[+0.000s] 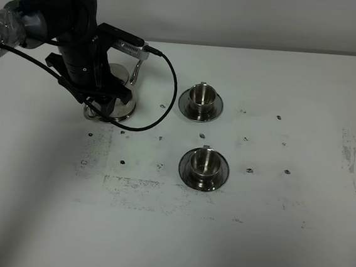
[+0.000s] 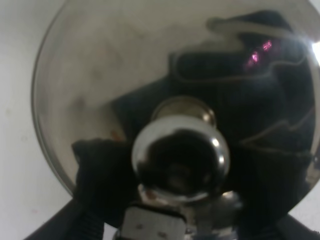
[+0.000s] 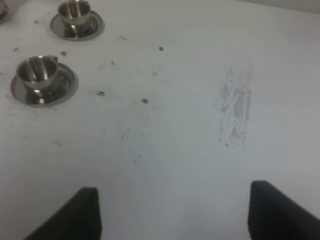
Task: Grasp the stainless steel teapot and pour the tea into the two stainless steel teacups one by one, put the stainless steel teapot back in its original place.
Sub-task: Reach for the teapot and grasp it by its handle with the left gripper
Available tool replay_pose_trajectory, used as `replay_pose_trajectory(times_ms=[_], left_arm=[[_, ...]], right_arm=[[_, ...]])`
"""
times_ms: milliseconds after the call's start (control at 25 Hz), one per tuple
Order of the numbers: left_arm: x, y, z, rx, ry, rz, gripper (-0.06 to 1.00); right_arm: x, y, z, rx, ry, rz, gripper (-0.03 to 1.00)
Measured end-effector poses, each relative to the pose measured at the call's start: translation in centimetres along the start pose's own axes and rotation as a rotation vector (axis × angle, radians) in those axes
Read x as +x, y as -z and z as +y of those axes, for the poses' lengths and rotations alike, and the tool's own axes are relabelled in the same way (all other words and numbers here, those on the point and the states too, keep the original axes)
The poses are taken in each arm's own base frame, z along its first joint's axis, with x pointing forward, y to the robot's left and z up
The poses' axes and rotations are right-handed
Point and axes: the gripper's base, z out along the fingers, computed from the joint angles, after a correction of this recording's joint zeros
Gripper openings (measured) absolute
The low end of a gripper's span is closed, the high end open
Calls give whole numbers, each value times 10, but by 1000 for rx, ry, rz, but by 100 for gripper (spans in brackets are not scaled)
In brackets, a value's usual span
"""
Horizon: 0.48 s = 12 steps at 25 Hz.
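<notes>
The white table (image 1: 268, 243) is the widest thing here. My right gripper (image 3: 173, 192) hangs over it with fingers spread. My left gripper (image 1: 104, 96) stands over the stainless steel teapot (image 1: 119, 76) at the left side, well apart from the far teacup (image 1: 202, 96) and the near teacup (image 1: 205, 163). Its jaws do not press the handle. I think I should stay centred by the lid knob (image 2: 180, 157), grip firmly and lift straight up.
</notes>
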Motion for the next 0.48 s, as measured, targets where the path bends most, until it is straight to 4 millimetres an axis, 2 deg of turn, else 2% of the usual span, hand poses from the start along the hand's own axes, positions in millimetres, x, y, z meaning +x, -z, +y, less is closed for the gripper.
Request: replay_pose_trajectory(times_ms=[480], left_arm=[[-2,0,0,-3,-1,-18,52]], right_arm=[[0,0,0,0,0,0,59]])
